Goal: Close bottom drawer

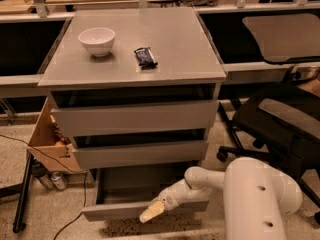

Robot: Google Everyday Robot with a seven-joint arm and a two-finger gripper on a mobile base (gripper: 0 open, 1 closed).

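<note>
The cabinet (175,44) stands in the middle of the view, grey with a flat top. The bottom drawer (107,213) is at the cabinet's foot, pulled well out toward the camera, so its plain grey inside shows behind the slim front panel. The gripper (151,211) is low at the cabinet's front, its cream tip lying against the drawer's front panel a little right of the panel's middle and pointing down to the left. Whether the gripper is apart or together cannot be told. The arm (200,180) reaches to it from the right of the cabinet's base, and the white robot body (260,199) fills the lower right corner. Above the bottom drawer, the middle drawer (140,154) and the top drawer (135,116) each stand slightly out of the cabinet, with a dark gap over each front. On the cabinet's top, a white bowl (97,40) sits upright near the back left, and a dark wrapped packet (145,57) lies near the centre, just right of the bowl and apart from it. A cardboard box (47,144) leans against the cabinet's left side, with a can (59,180) on the floor below it. A black chair (280,119) stands to the cabinet's right.
</note>
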